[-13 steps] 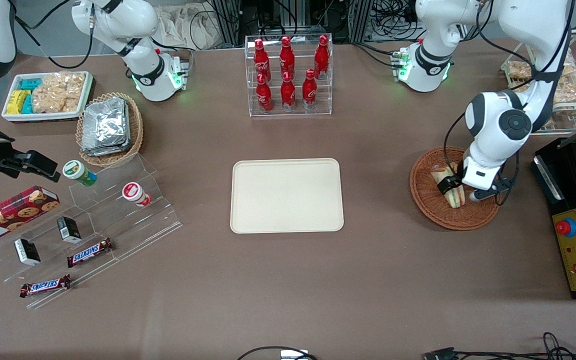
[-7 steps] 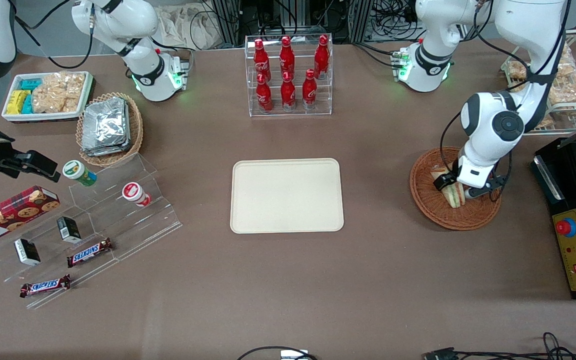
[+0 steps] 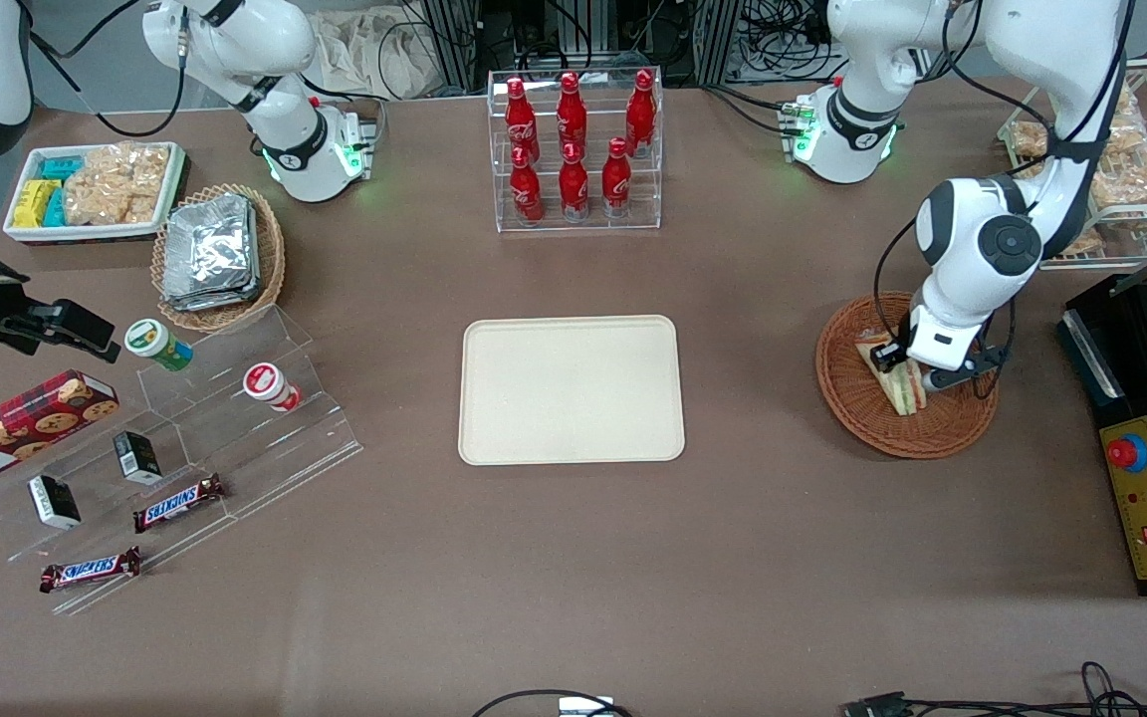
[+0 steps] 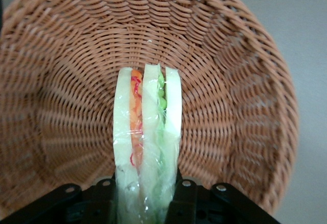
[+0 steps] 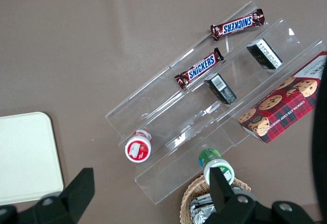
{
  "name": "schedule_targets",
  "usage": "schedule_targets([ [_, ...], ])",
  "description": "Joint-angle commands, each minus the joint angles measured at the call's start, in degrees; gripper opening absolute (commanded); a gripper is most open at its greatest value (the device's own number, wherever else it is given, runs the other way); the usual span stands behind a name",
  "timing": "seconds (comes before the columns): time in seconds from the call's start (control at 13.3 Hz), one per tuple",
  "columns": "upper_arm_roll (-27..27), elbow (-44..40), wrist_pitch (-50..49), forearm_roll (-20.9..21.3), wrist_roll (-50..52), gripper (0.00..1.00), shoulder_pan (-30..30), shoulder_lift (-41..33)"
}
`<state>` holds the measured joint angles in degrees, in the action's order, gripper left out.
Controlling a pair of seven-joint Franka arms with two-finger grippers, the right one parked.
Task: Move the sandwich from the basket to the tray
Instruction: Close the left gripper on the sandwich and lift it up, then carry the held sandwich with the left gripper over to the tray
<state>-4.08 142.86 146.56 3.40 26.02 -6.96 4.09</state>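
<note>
- The brown counter [image 3: 573, 558] carries a cream tray [image 3: 572, 389] at its middle, a clear rack of red bottles [image 3: 573, 149] at the tray's 12 o'clock, and a reddish wicker basket [image 3: 857, 398] at the tray's 3 o'clock, toward the working arm's end.
- The end effector [image 3: 910, 366] is low over the basket, its fingers [image 4: 104, 196] clamped on the two flat bread faces of the sandwich [image 3: 900, 383].
- The sandwich [image 4: 147, 142] is held inside the basket [image 4: 61, 106], one end between the fingers.
- In the front view its long axis runs from about 11 o'clock to 5 o'clock, the 5 o'clock end clear of the fingers.
</note>
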Motion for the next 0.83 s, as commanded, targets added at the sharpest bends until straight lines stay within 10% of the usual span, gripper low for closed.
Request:
schedule_targets([
  [0.0,2.0,-6.2,-19.9,0.1,-0.1,0.14,-0.3,-11.4],
  [0.38,3.4,-39.2,-55.6,-0.2,-5.1,0.15,-1.3,-10.0],
  [0.75,10.0,-48.7,-62.0,-0.4,-9.1,0.17,-1.7,-8.7],
])
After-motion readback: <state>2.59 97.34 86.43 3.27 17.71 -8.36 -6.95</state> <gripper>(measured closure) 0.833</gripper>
